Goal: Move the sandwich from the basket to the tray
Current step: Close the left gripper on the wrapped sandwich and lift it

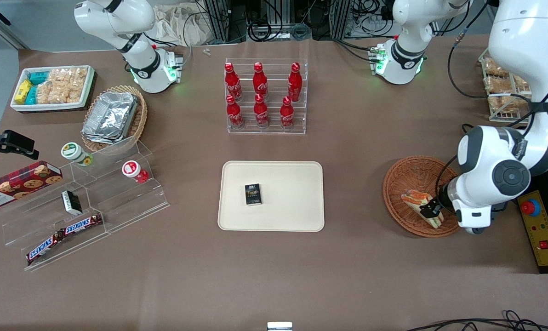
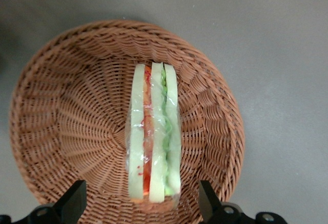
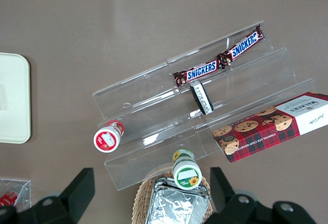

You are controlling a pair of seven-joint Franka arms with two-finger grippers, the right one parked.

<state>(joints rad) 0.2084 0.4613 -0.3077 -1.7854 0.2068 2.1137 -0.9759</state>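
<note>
The claw (image 1: 430, 210) hangs over the basket (image 1: 405, 179), fingers (image 2: 72, 203) spread wide astride the sandwich (image 2: 154, 142), gripping nothing.

The working arm's gripper (image 1: 431, 210) covers part of the sandwich (image 1: 416, 199), and the small dark box's (image 1: 253, 194) print is unreadable.

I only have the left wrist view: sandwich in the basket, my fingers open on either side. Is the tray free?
Observer: Not fully. A small dark box lies on the tray, on its half toward the parked arm's end.
Operator: Where's the tray from here?
Observer: Toward the parked arm's end from the basket, nearer the front camera than the cola rack.
Operator: And my end effector?
Observer: The end effector sits high over the sandwich, well above the basket's rim.
</note>
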